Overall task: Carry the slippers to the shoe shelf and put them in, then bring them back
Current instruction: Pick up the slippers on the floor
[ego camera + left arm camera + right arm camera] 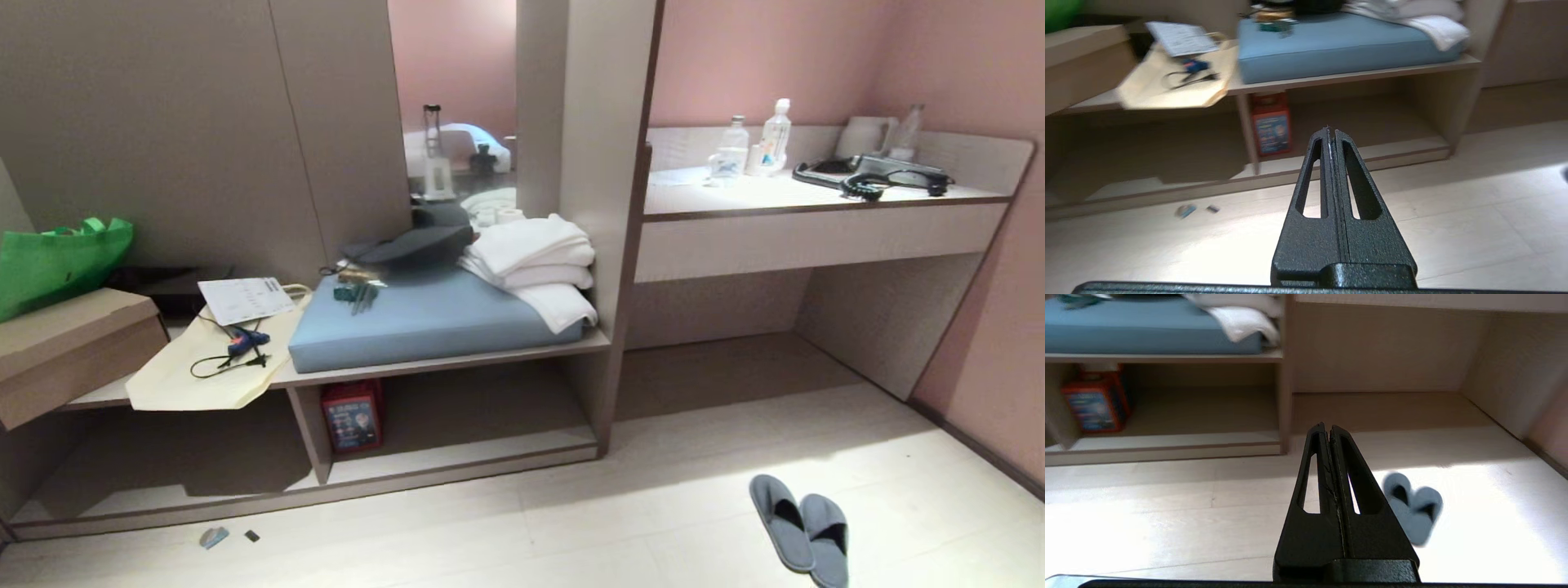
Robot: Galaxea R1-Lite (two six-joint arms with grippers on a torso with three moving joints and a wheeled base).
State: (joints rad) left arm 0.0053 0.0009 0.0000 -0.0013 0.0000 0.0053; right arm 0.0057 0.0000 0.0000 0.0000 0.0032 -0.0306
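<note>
Pale wood floor [571,523] runs in front of the shoe shelf [441,359], with pink walls behind. Slippers [800,523] sit side by side on the floor, touching, well to the right of the shelf and in front of the open space under the desk counter [816,233]. Neither is in a compartment.

Shelf top carries a blue cushion [424,318], folded white towels [535,261], a dark bag or cap [416,241], a beige tote [204,359] with a sheet of paper [245,298] and a blue-handled tool with cable [241,343], plus a cardboard box [65,343] and a green bag [57,257] at the far left. Right compartment holds a red box [353,415] against the divider; left compartment looks bare. Two small bits [216,536] lie on the floor in front of the left compartment.

Left gripper [1331,132]: fingers pressed together, nothing between them, hanging above the floor, pointed at the floor in front of the right compartment. Right gripper [1327,428]: fingers pressed together, nothing held, above the floor with the slippers just beside its tip line in its wrist view, not touching. Neither arm shows in the head view.

Counter has bottles [767,139], a kettle [865,135] and a black phone [873,175].
</note>
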